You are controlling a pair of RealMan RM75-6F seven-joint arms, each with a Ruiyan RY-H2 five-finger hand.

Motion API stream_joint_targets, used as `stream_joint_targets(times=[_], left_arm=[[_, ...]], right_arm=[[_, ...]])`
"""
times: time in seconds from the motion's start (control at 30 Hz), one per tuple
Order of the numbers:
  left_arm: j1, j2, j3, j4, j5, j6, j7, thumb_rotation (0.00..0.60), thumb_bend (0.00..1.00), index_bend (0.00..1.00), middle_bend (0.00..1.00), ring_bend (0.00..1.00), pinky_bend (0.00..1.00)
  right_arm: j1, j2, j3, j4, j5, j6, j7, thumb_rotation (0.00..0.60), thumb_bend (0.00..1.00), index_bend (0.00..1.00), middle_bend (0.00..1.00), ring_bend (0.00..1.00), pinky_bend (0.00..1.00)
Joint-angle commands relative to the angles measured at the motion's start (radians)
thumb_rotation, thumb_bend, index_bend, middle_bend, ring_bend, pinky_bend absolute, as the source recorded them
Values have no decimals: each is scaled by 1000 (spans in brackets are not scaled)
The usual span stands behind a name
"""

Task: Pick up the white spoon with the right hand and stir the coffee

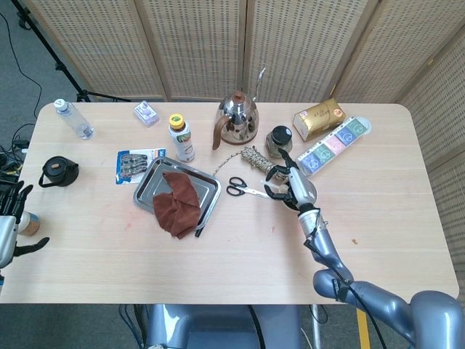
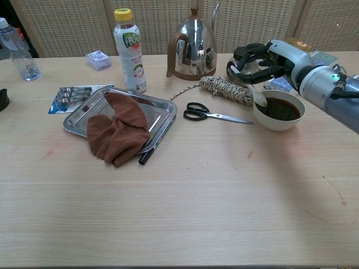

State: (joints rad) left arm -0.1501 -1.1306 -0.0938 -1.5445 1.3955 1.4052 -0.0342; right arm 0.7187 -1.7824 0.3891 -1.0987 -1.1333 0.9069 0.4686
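Observation:
A white bowl [image 2: 280,122] of dark coffee [image 2: 279,108] stands at the right of the table. My right hand [image 2: 262,58] hovers just behind and left of it and pinches the handle of the white spoon [image 2: 259,99]. The spoon slants down, and its scoop sits at the bowl's left rim, at the edge of the coffee. In the head view my right hand [image 1: 290,182] covers most of the bowl. My left hand [image 1: 10,218] rests far off at the table's left edge, fingers spread, holding nothing.
Black scissors [image 2: 216,114] and a roll of twine [image 2: 227,89] lie just left of the bowl. A steel kettle [image 2: 193,47] and a bottle [image 2: 130,50] stand behind. A metal tray [image 2: 162,109] holds a brown cloth [image 2: 118,131]. A colourful box [image 1: 334,142] lies behind the bowl.

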Motion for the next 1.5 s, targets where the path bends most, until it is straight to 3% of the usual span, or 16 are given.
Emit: stream_joint_targets(times=[0.03, 0.7, 1.23, 1.5], left_arm=[[-1, 0, 0, 2, -2, -3, -1, 600, 0, 0, 0, 0, 0], [-6, -12, 1, 5, -6, -10, 24, 600, 0, 0, 0, 0, 0], [-8, -21, 0, 9, -14, -14, 37, 600, 0, 0, 0, 0, 0], [-9, -23, 2, 8, -13, -15, 41, 600, 0, 0, 0, 0, 0]], right_arm=[[-2, 3, -1, 12, -21, 8, 30, 600, 452, 586, 0, 0, 12], [-34, 14, -27, 69, -33, -14, 102, 600, 450, 586, 0, 0, 12], [-24, -29, -30, 214, -41, -59, 177, 600, 450, 592, 0, 0, 12], [-37, -12, -33, 207, -61, -43, 201, 600, 454, 593, 0, 0, 12]])
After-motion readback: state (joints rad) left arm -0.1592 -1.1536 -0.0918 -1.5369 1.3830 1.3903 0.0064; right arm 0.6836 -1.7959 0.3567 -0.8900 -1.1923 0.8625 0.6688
